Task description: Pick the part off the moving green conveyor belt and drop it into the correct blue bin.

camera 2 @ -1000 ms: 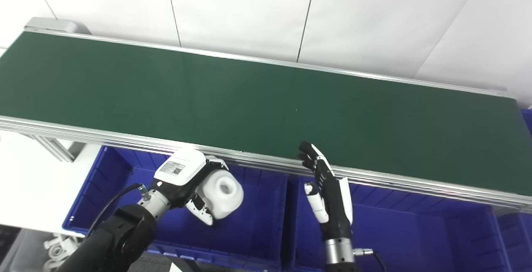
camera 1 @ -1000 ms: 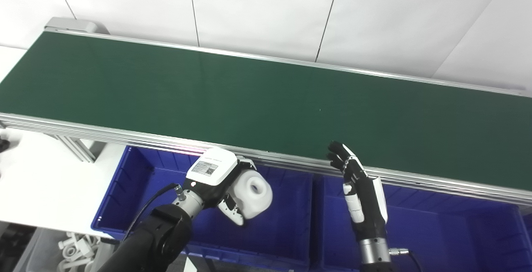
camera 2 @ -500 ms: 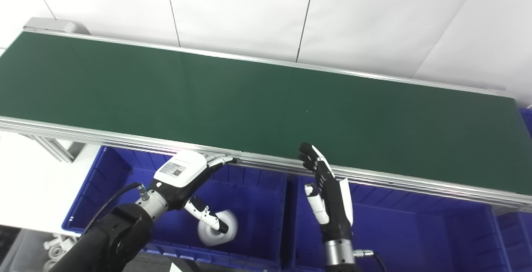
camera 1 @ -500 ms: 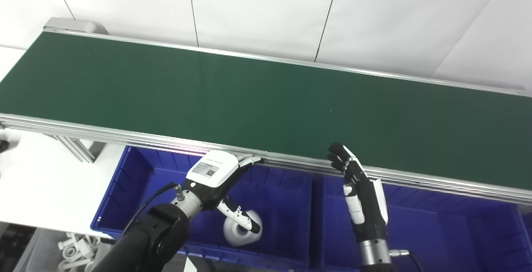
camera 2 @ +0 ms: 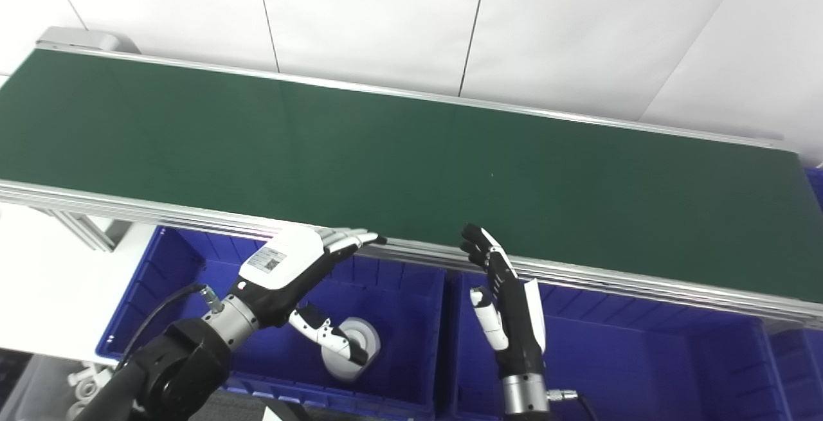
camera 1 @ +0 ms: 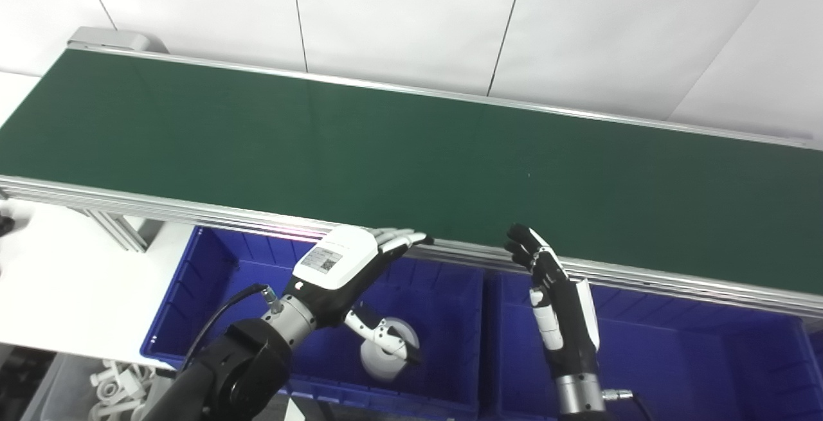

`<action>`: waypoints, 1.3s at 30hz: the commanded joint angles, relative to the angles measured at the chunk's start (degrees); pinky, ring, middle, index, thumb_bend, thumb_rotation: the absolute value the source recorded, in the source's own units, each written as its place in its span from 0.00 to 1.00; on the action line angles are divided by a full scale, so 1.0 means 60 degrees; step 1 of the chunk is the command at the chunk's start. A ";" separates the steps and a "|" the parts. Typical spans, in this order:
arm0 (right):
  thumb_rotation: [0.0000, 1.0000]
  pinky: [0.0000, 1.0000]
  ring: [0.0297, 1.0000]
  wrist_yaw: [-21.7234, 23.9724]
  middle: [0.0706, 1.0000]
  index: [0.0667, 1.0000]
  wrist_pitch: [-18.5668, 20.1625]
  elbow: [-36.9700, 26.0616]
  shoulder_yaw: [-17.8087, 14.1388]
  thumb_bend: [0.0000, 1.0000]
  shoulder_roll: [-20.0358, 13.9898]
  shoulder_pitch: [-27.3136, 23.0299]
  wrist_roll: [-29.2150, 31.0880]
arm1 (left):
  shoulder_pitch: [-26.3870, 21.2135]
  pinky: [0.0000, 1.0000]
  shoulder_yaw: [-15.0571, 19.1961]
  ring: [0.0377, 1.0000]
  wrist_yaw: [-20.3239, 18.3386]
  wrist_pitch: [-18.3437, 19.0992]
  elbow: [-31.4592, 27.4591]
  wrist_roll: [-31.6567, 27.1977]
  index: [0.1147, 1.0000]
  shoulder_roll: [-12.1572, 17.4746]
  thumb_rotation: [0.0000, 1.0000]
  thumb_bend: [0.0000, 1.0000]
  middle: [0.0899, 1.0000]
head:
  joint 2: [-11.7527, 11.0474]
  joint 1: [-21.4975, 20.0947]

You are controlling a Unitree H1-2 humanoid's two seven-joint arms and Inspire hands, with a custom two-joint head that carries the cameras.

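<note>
The green conveyor belt [camera 1: 386, 151] runs the width of the view, slanting down toward the right, framed by silver aluminium rails [camera 1: 193, 209]. Its surface carries only a tiny pale speck [camera 1: 529, 175], right of the belt's middle. Below the belt's near rail stand blue bins side by side. The left blue bin [camera 1: 193, 292] holds a white round part [camera 1: 386, 360] with a central hole, lying on the bin floor near its front wall. The neighbouring blue bin [camera 1: 675, 357], right of it, shows bare floor. Left of the left bin, a white counter [camera 1: 58, 279] stretches under the belt's support frame.
</note>
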 commanded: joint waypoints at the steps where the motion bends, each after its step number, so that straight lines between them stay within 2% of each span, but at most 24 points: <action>1: 1.00 0.85 0.84 0.0052 0.85 0.85 -0.0425 -0.0195 -0.0020 0.83 0.0064 -0.0009 0.0028 | -0.0007 0.76 0.0092 0.86 0.0116 -0.0247 -0.0454 -0.0271 0.85 -0.0159 0.67 1.00 0.88 | -0.0007 -0.0057; 4: 1.00 0.84 0.84 -0.0010 0.85 0.85 -0.0510 -0.0106 -0.0013 0.83 0.0095 0.0012 -0.0073 | 0.0146 0.74 0.0236 0.85 0.0363 -0.0460 -0.0541 -0.0827 0.84 -0.0417 0.70 1.00 0.87 | -0.0126 -0.0202; 7: 1.00 0.85 0.85 -0.0003 0.85 0.85 -0.0619 0.0006 0.0011 0.83 0.0121 0.0013 -0.0059 | 0.0378 0.70 0.0505 0.83 0.0822 -0.0628 -0.0492 -0.1556 0.83 -0.0963 0.75 1.00 0.85 | -0.0233 -0.0304; 13: 1.00 0.86 0.85 -0.0298 0.87 0.86 -0.0834 0.0433 -0.0018 0.81 0.0113 -0.0029 -0.0205 | 0.0411 0.72 0.0918 0.84 0.1449 -0.0843 0.0449 -0.2285 0.85 -0.1846 0.81 1.00 0.87 | -0.0839 -0.0265; 18: 1.00 0.83 0.83 -0.1131 0.86 0.84 -0.0844 0.0847 0.0072 0.82 0.0141 -0.0113 -0.0463 | 0.0240 0.73 0.1163 0.86 0.1603 -0.1020 0.1351 -0.2792 0.88 -0.2095 0.82 1.00 0.90 | -0.1372 -0.0510; 21: 0.97 0.82 0.85 -0.1545 0.86 0.83 -0.0847 0.0976 0.0145 0.81 0.0103 -0.0171 -0.0245 | 0.0178 0.76 0.1324 0.88 0.1780 -0.1377 0.1955 -0.3209 0.89 -0.2169 0.82 1.00 0.91 | -0.1676 -0.0654; 22: 0.96 0.82 0.85 -0.1644 0.86 0.84 -0.0847 0.0982 0.0163 0.82 0.0076 -0.0187 -0.0169 | 0.0161 0.78 0.1366 0.88 0.1823 -0.1466 0.2096 -0.3333 0.89 -0.2188 0.82 1.00 0.92 | -0.1676 -0.0654; 28: 0.96 0.81 0.84 -0.1932 0.86 0.84 -0.0846 0.0545 0.0105 0.82 -0.0120 -0.0190 0.0046 | 0.0001 0.81 0.1656 0.91 0.2075 -0.2299 0.3056 -0.4074 0.92 -0.2249 0.81 1.00 0.95 | -0.2177 -0.1026; 33: 0.97 0.81 0.83 -0.2230 0.84 0.84 -0.0845 0.0173 -0.0060 0.81 -0.0245 -0.0250 -0.0035 | -0.0155 0.80 0.1730 0.91 0.2056 -0.2504 0.3217 -0.4146 0.92 -0.2307 0.81 1.00 0.95 | -0.2059 -0.1335; 38: 0.96 0.80 0.82 -0.2477 0.84 0.83 -0.0843 0.0033 -0.0061 0.82 -0.0131 -0.0080 -0.0217 | -0.0186 0.82 0.1714 0.92 0.1858 -0.2293 0.2832 -0.4356 0.92 -0.2374 0.81 1.00 0.96 | -0.1462 -0.1757; 39: 0.96 0.80 0.81 -0.2493 0.83 0.83 -0.0841 -0.0018 -0.0036 0.81 -0.0120 -0.0043 -0.0259 | -0.0164 0.83 0.1694 0.92 0.1811 -0.2202 0.2714 -0.4372 0.92 -0.2396 0.81 1.00 0.96 | -0.1246 -0.1821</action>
